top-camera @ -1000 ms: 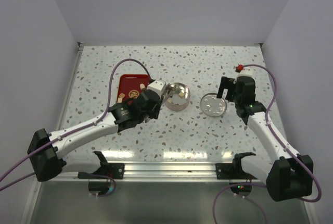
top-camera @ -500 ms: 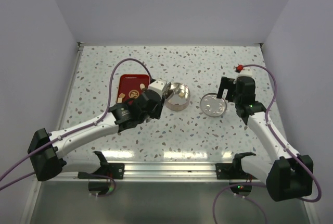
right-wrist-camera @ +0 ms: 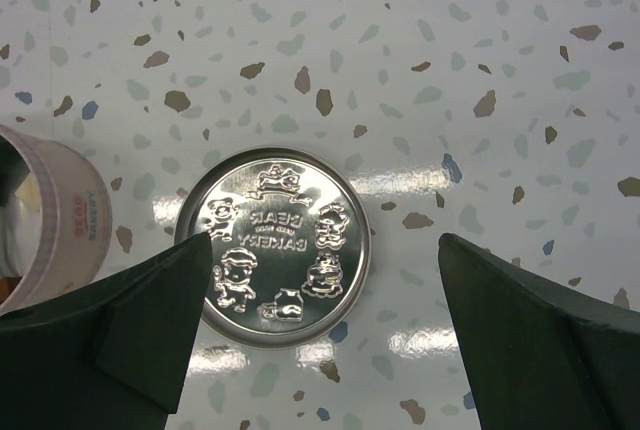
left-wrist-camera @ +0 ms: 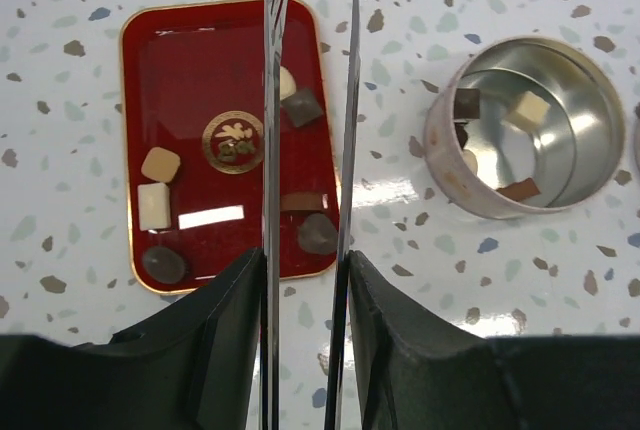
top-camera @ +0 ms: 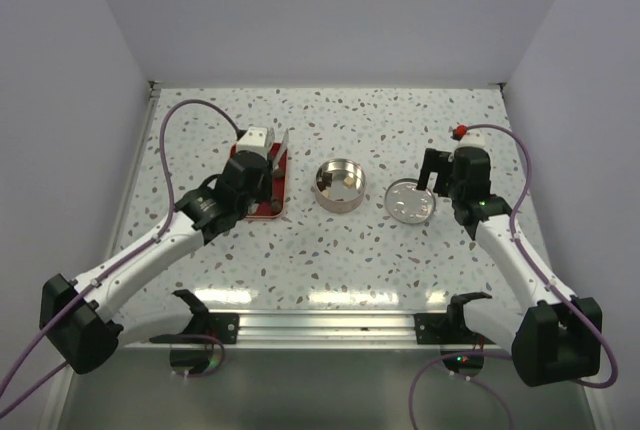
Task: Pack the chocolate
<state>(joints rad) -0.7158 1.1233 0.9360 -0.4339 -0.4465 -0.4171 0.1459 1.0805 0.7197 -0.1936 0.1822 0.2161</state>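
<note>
Several small chocolates (left-wrist-camera: 160,164), dark, light brown and cream, lie on the red tray (left-wrist-camera: 180,50). Several more lie inside the open round silver tin (left-wrist-camera: 440,165), which also shows in the top view (top-camera: 338,185). My left gripper (left-wrist-camera: 305,260) hovers over the tray's right side (top-camera: 262,165). It is shut on thin metal tongs (left-wrist-camera: 272,100), whose blades stand apart with nothing between them; their tips are out of view. My right gripper (right-wrist-camera: 325,240) is open and empty above the tin's embossed lid (right-wrist-camera: 275,250).
The lid (top-camera: 411,201) lies flat on the speckled table to the right of the tin. The red tray (top-camera: 275,175) lies to the left of the tin. White walls enclose the table at the back and sides.
My left arm has swung left from over the tin to over the red tray. The right arm and the lid have not moved.
</note>
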